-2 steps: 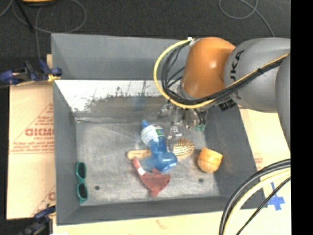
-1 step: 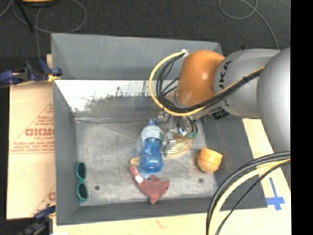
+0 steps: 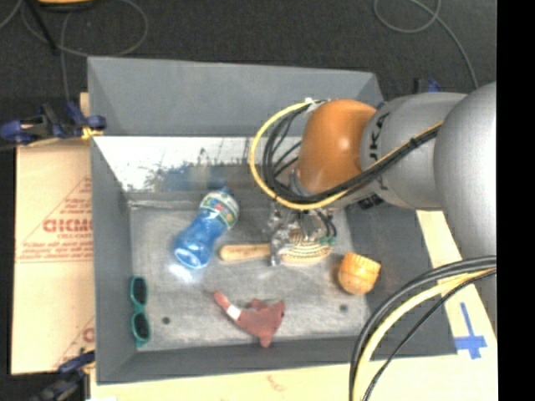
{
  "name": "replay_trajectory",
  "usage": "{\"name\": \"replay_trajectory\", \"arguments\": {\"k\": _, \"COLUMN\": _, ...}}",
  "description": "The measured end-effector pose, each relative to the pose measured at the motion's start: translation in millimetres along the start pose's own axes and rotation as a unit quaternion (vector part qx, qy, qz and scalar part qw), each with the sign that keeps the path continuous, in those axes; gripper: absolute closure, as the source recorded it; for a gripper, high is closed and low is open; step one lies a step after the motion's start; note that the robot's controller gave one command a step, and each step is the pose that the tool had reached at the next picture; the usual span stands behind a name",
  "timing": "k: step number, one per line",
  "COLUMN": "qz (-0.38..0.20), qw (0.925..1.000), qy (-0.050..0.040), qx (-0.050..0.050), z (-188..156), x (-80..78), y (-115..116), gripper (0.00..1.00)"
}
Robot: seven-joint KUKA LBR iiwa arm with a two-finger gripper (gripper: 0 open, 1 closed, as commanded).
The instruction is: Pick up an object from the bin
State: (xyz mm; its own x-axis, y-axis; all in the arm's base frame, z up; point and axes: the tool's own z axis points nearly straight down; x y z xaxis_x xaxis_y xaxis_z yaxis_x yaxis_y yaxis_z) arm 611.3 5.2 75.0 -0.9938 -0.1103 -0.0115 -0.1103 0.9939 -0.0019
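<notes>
My gripper hangs below the orange wrist cover, low in the middle of the bin. It is right over a wooden brush that lies flat, its tan handle pointing left and its round head partly hidden under the gripper. A crushed blue plastic bottle lies tilted just left of the handle. To the right of the gripper sits a small ribbed yellow-orange cup-shaped thing.
A dark red floppy thing with a pink stem lies near the front wall. Green sunglasses rest against the left wall. The arm and its looped cables cover the bin's right back part.
</notes>
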Motion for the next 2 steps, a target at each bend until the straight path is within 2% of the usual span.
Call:
{"name": "replay_trajectory", "arguments": {"k": 1, "qz": 0.0, "qw": 1.0, "qy": -0.0001, "qx": 0.0, "z": 0, "x": -0.1, "y": 0, "gripper": 1.0}}
{"name": "replay_trajectory", "arguments": {"k": 2, "qz": 0.003, "qw": 1.0, "qy": 0.0032, "qx": 0.0, "z": -141, "x": -7.4, "y": 2, "gripper": 1.0}}
